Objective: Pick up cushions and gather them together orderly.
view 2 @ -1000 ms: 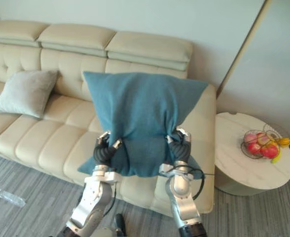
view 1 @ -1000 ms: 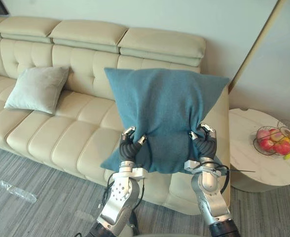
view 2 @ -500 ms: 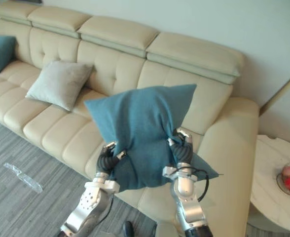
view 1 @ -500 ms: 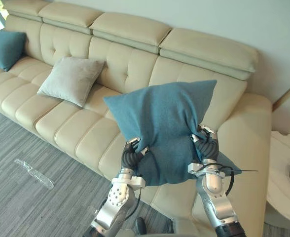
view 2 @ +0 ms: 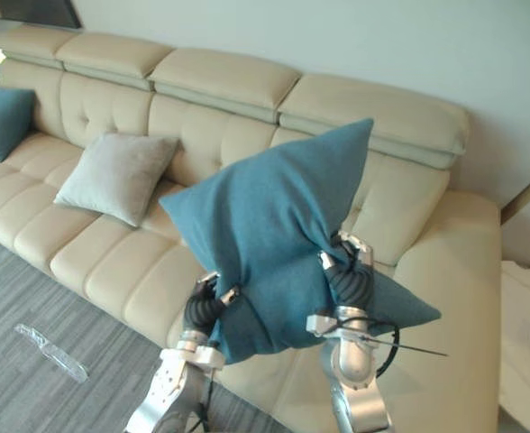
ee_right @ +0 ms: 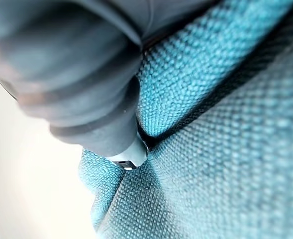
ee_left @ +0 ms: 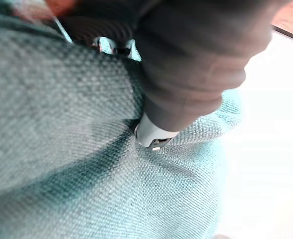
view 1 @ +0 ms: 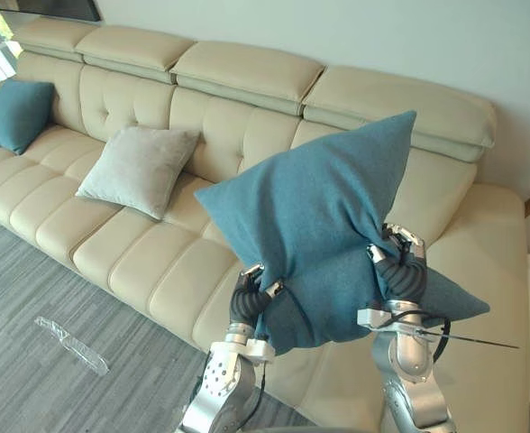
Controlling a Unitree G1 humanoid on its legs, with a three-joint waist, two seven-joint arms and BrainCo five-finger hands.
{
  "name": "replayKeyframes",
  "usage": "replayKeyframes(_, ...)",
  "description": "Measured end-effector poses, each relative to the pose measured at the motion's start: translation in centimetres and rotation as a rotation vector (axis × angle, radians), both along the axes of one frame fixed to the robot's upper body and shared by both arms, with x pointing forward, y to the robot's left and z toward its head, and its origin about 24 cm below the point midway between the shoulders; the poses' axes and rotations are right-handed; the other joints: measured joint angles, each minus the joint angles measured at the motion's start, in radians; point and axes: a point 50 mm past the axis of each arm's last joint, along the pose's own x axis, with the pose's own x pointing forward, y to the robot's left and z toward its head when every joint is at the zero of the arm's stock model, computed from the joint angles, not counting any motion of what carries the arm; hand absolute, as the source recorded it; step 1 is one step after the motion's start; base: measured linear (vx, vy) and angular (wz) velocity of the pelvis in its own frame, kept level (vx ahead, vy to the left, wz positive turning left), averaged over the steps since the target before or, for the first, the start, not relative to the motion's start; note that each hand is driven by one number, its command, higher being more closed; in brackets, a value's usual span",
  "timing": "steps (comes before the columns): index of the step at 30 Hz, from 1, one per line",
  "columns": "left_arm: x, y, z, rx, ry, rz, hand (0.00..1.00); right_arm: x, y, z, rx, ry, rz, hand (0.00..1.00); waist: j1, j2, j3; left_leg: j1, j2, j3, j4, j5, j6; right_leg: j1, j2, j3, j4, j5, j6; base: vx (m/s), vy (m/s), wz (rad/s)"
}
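In the left eye view there are three cushions, two teal and one grey, and one cream sofa (view 1: 134, 257). The held teal cushion (view 1: 315, 225) is lifted clear of the sofa's seat, in front of the backrest toward the sofa's right end, tilted with one corner pointing up. It sits between the two hands. The left hand (view 1: 251, 296) has its fingers curled into the cloth at the cushion's lower left edge, and the right hand (view 1: 397, 269) pinches the bunched cloth on its lower right side. In the right eye view the grey cushion (view 2: 114, 178) leans against the sofa's backrest on the seat left of the middle. The second teal cushion (view 2: 2, 120) rests against the backrest at the sofa's far left end, well apart from the grey one. One clear plastic strip (view 2: 51, 352) lies on the grey floor in front of the sofa. In the left wrist view the hand's silver tip digs into a crease of teal weave, with cloth folded tight round it. In the right wrist view a silver tip presses into a fold of the same teal cloth.
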Motion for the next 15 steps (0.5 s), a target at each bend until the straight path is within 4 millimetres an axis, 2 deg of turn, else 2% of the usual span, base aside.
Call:
replayKeyframes(3, -0.3, 0.3, -0.3, 0.012, 0.011, 0.001, 1.00, 0.1, 0.2, -0.5, 0.005, 0.024, 0.006, 1.00, 0.026, 0.000, 0.000, -0.002, 0.011, 0.021, 0.096, -0.074, 0.001, -0.007, 0.000, 0.024, 0.036, 0.002, 0.024, -0.03, 0.172, -0.35)
replayKeyframes(5, -0.3, 0.2, -0.2, 0.012, 0.007, -0.005, 1.00, 0.0, 0.2, -0.2, 0.004, 0.012, 0.011, 1.00, 0.024, -0.011, 0.005, -0.016, 0.018, 0.038, 0.173, -0.139, -0.007, -0.017, -0.009, 0.043, 0.049, -0.048, 0.030, -0.06, 0.079, -0.48)
replayKeyframes(7, -0.5, -0.2, -0.3, 0.013, 0.014, -0.026, 1.00, -0.1, -0.2, -0.4, 0.003, 0.023, -0.004, 1.00, 0.016, -0.020, 0.009, -0.015, 0.002, 0.029, 0.210, -0.180, 0.013, -0.030, -0.016, 0.070, 0.089, -0.085, -0.026, -0.03, 0.127, -0.41)
replayKeyframes(8, -0.6, -0.4, -0.4, 0.014, 0.020, -0.034, 1.00, -0.1, -0.4, -0.6, -0.002, 0.029, -0.012, 1.00, 0.008, -0.018, 0.011, 0.008, -0.018, 0.025, 0.198, -0.197, 0.027, -0.044, -0.023, 0.088, 0.151, -0.078, -0.081, 0.03, 0.140, -0.55)
replayKeyframes(9, -0.5, -0.4, -0.4, 0.016, 0.021, -0.035, 1.00, -0.1, -0.4, -0.7, -0.007, 0.034, -0.011, 1.00, 0.012, -0.017, 0.011, 0.012, -0.016, 0.037, 0.194, -0.201, 0.033, -0.112, -0.020, 0.082, 0.254, -0.049, -0.087, 0.03, 0.182, -0.72)
replayKeyframes(10, -0.5, -0.3, -0.4, 0.021, 0.021, -0.034, 1.00, 0.0, -0.4, -1.0, -0.006, 0.047, -0.012, 1.00, 0.018, -0.027, 0.015, 0.029, -0.017, 0.069, 0.175, -0.199, 0.037, -0.179, -0.027, 0.055, 0.355, -0.023, -0.089, 0.03, 0.134, -0.76)
replayKeyframes(11, -0.5, -0.2, -0.4, 0.025, 0.020, -0.033, 1.00, 0.1, -0.3, -1.2, -0.004, 0.056, -0.011, 1.00, 0.021, -0.046, 0.022, 0.050, -0.022, 0.099, 0.162, -0.195, 0.044, -0.208, -0.038, 0.030, 0.394, -0.023, -0.088, 0.04, 0.125, -0.85)
replayKeyframes(12, -0.5, -0.1, -0.5, 0.030, 0.026, -0.031, 1.00, 0.3, -0.2, -1.5, -0.003, 0.070, -0.010, 1.00, 0.023, -0.046, 0.031, 0.064, -0.021, 0.115, 0.157, -0.189, 0.057, -0.216, -0.032, 0.004, 0.421, -0.057, -0.058, 0.05, 0.050, -0.64)
replayKeyframes(14, -0.5, -0.1, -0.6, 0.033, 0.029, -0.032, 1.00, 0.4, -0.4, -1.9, -0.016, 0.085, -0.008, 1.00, 0.008, -0.045, 0.030, 0.083, -0.005, 0.131, 0.130, -0.187, 0.062, -0.198, 0.020, -0.041, 0.415, -0.113, -0.016, 0.08, -0.002, -0.41)
replayKeyframes(15, -0.3, -0.2, -0.4, 0.037, 0.020, -0.035, 1.00, 0.5, -0.5, -1.9, -0.020, 0.085, -0.007, 1.00, 0.007, -0.046, 0.028, 0.085, -0.004, 0.139, 0.112, -0.172, 0.047, -0.193, 0.048, -0.109, 0.356, -0.122, -0.044, 0.09, -0.044, -0.26)
